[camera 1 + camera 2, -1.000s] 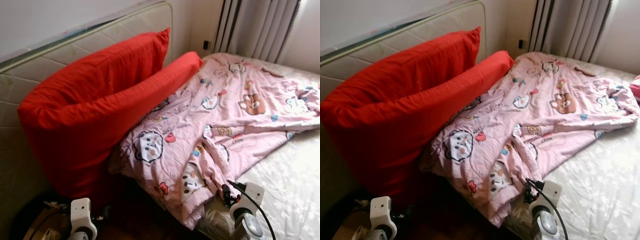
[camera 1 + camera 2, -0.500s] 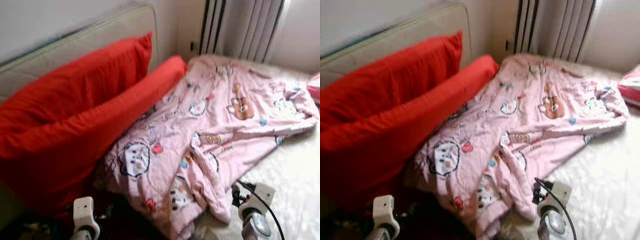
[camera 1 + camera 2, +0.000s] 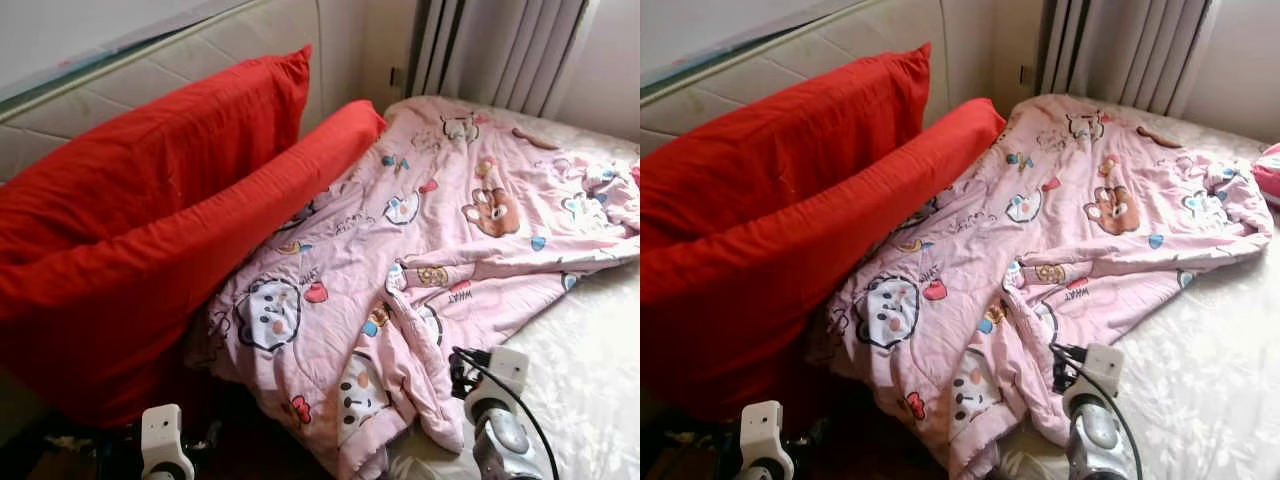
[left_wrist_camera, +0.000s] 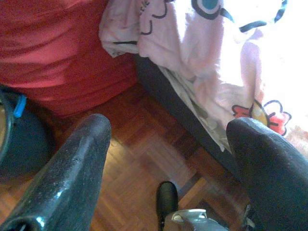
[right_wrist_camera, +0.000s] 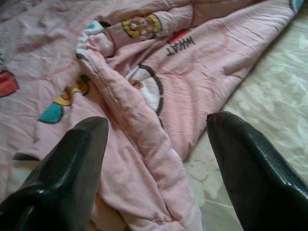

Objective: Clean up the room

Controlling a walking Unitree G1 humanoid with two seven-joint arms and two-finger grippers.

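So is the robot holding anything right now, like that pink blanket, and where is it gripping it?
Nothing is held. The right gripper is open above a fold of the pink blanket; the left gripper is open over the wooden floor.

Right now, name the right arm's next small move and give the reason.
Probably ease the right gripper down onto the rumpled fold of the pink blanket. Its fingers are open just above that fold, and the blanket lies crumpled near the bed edge.
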